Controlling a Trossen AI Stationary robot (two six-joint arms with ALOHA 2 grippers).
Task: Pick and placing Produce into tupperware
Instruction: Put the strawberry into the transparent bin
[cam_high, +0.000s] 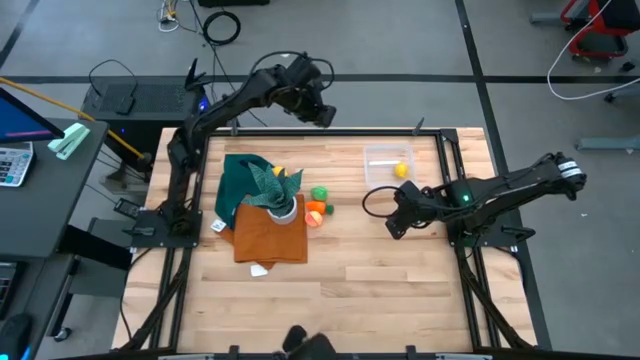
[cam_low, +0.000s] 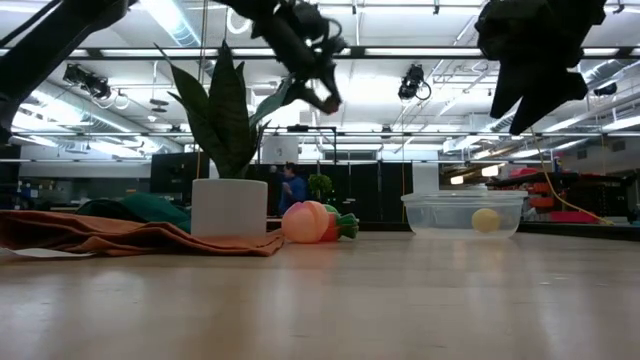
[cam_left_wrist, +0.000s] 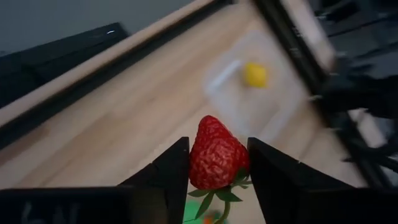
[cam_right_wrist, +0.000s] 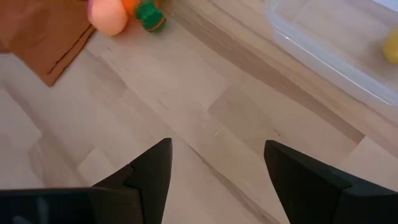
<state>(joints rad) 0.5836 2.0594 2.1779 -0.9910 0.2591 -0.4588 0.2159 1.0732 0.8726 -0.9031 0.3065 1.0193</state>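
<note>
My left gripper (cam_left_wrist: 217, 180) is raised above the table's far edge (cam_high: 320, 105) and is shut on a red toy strawberry (cam_left_wrist: 216, 155). The clear tupperware (cam_high: 388, 165) sits on the table to the right of it, with a yellow fruit (cam_high: 401, 170) inside. A green piece (cam_high: 320, 194), an orange piece (cam_high: 315, 208) and a peach-coloured piece (cam_low: 305, 222) lie on the wood beside the white plant pot (cam_high: 282, 210). My right gripper (cam_right_wrist: 217, 168) is open and hovers over bare wood near the tupperware's near side (cam_high: 395, 215). My left gripper pinches the strawberry's red body (cam_left_wrist: 214, 163) between its two fingers, one on each side. The pointed tip sticks out beyond the fingertips and the green leaves (cam_left_wrist: 217, 194) lie back between the fingers. The strawberry is lifted clear of the table.
An orange cloth (cam_high: 268, 235) and a dark green cloth (cam_high: 240, 180) lie under and around the spiky plant (cam_low: 228, 110) on the table's left half. Black frame rails (cam_high: 440, 160) run along the table's sides. Bare wood fills the near half (cam_high: 380, 290).
</note>
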